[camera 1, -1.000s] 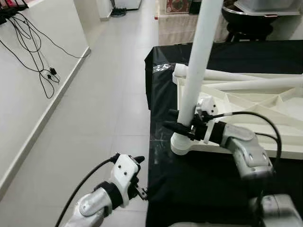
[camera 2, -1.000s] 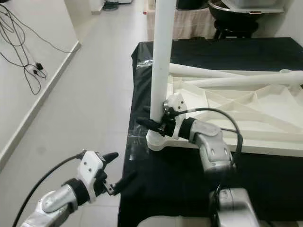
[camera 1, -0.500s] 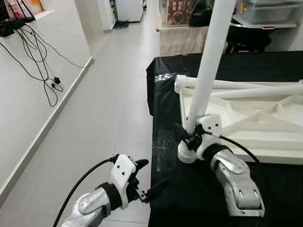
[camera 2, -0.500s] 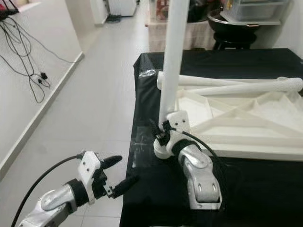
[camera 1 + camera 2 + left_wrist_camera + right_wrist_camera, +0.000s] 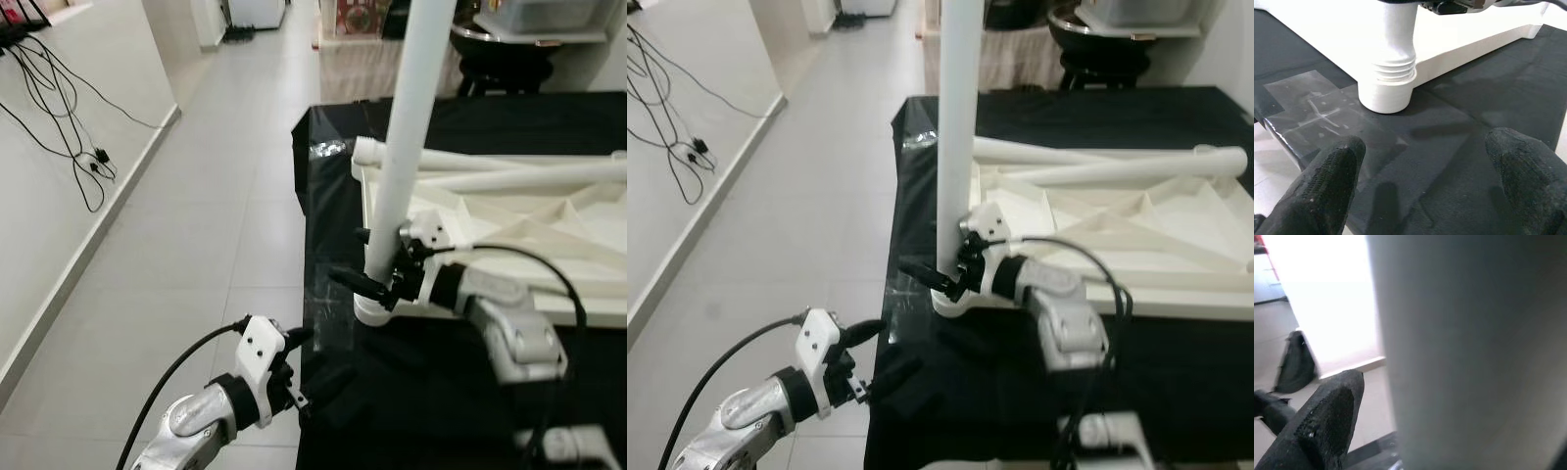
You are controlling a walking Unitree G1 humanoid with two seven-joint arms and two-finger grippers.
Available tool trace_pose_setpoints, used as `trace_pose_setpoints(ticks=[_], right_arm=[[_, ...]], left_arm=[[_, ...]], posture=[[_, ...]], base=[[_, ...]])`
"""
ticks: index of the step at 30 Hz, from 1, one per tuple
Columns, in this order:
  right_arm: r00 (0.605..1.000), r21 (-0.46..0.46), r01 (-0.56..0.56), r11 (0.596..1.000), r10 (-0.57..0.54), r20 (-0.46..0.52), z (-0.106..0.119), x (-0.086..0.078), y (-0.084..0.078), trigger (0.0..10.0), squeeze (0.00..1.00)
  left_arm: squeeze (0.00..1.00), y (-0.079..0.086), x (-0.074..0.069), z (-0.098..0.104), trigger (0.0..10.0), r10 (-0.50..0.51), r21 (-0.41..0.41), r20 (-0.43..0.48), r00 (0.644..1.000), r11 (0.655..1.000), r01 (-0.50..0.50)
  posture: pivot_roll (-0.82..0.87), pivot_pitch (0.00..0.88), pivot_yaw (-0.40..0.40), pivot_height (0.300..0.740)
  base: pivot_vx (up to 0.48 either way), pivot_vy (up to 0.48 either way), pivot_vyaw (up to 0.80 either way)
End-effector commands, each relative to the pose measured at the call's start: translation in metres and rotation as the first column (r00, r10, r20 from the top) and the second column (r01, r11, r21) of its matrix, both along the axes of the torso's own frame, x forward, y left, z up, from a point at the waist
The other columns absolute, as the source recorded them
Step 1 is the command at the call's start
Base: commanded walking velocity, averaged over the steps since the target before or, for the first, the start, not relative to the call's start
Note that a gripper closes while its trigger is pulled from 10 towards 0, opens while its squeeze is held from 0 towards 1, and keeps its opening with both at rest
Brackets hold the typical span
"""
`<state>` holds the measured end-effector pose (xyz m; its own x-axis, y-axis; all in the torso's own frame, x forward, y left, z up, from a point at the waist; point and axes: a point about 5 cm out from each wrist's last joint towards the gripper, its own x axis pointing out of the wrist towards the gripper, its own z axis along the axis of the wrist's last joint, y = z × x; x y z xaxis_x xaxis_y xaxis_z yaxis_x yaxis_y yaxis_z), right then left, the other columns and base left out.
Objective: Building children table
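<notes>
White plastic tabletop lies upside down on a black-cloth work surface, ribs facing up. One white table leg stands upright in the corner socket at the tabletop's near-left corner, approx 12 o'clock from the robot. Two more loose legs lie flat across the tabletop's far edge, toward 1 o'clock.

R gripper is at the base of the upright leg, just above the socket, fingers either side of it and pointing to 9 o'clock. R wrist view: leg right against the cam, one black finger beside it. Looks open around the leg.

L gripper hovers at approx 10 o'clock, low, at the cloth's near-left corner, fingers spread wide, holding nothing. L wrist view: both fingertips aim at the socket, a patch of clear tape on the cloth between them and it.

Grey tiled floor to the left; black cables hang on the wall at 10 o'clock.
</notes>
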<state>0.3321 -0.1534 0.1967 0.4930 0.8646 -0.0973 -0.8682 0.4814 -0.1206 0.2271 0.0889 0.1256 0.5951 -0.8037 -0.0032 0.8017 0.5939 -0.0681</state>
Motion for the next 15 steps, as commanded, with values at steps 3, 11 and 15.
trace_pose_setpoints(ticks=[3, 11, 15], right_arm=[[0.997, -0.005, -0.081, 0.997, 0.081, -0.003, 0.002, 0.009, 0.010, 10.0, 0.00], [0.984, 0.030, -0.172, 0.985, 0.174, -0.043, 0.005, 0.012, 0.005, 0.0, 0.00], [0.982, 0.020, -0.185, 0.983, 0.186, -0.044, 0.003, 0.010, 0.002, 0.0, 0.00]], left_arm=[[0.00, -0.001, -0.002, -0.005, 10.0, -0.007, 0.001, -0.021, 1.000, 1.000, 0.007], [0.00, -0.006, -0.003, -0.003, 10.0, -0.008, -0.015, -0.020, 1.000, 1.000, 0.008], [0.00, -0.006, -0.004, -0.003, 10.0, -0.009, -0.019, -0.021, 1.000, 1.000, 0.009]], posture=[[-0.03, 0.095, 0.032, 0.740], [-0.04, 0.122, 0.015, 0.740], [-0.05, 0.127, 0.018, 0.740]], base=[[0.000, 0.000, 0.00], [0.000, 0.000, 0.00], [0.000, 0.000, 0.00]])
